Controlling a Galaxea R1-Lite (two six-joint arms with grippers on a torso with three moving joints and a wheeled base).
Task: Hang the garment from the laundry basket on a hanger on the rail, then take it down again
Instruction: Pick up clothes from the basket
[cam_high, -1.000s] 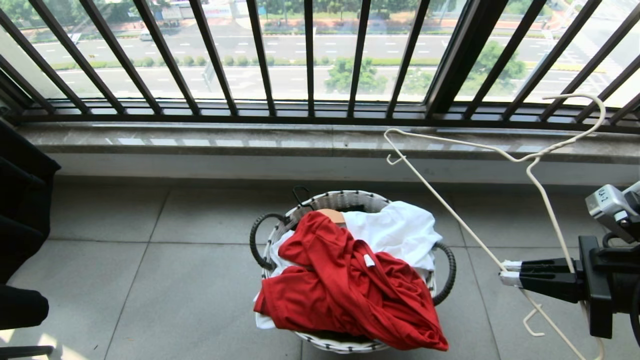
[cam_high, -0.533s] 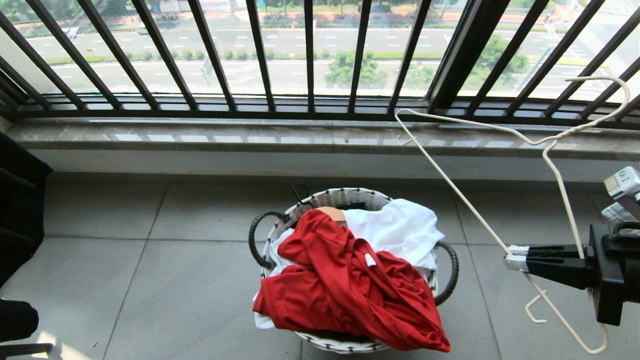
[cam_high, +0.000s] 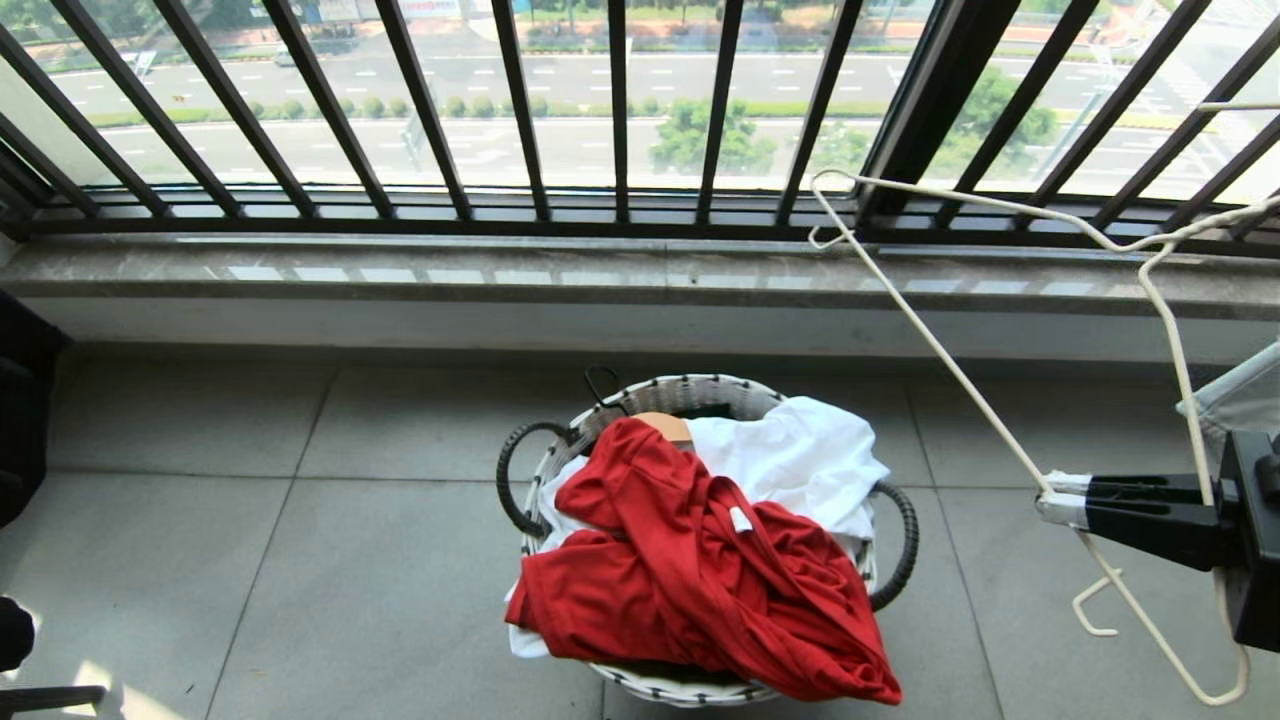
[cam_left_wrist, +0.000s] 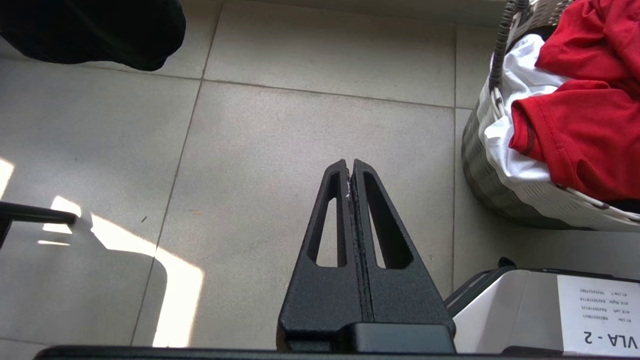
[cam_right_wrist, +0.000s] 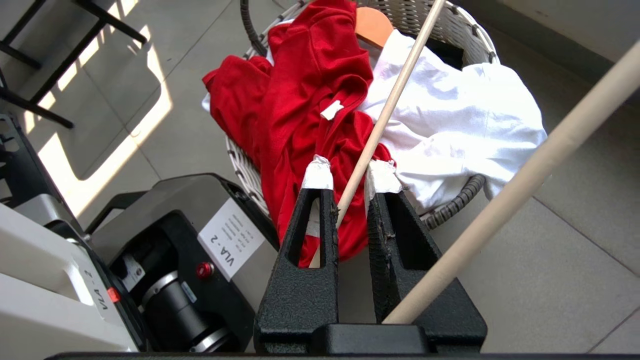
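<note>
**One thin hanger gripped, one soft red shirt waiting**

Nearest, at the right edge of the head view: right gripper level, taped tips pinched almost together on a slim arm of the hanger. Grips only that one rod, with the second rod passing just beside the fingers in the wrist view. Looks light and springy, apt to pivot in so narrow a pinch. Better carried slowly, hook kept away from the bars.

Lower and to the left, left gripper pointing at the floor tiles beside the basket, pressed fully shut on nothing.

Next out, the garment — lying crumpled on top of the laundry basket, one fold spilling over the near rim and hanging outside the weave. Limp, light cloth, not fragile; likely to sag and slide off thin rods unless opened out. Best taken at the collar, by the small white neck label, or at a shoulder seam, so as to lift away from the white garment beneath rather than dragging it along. At the basket's far side, a tan wooden hanger half buried — probably worth avoiding when lifting.

Beyond that, the stone sill, then the dark window bars. No clothes rail in view.
</note>
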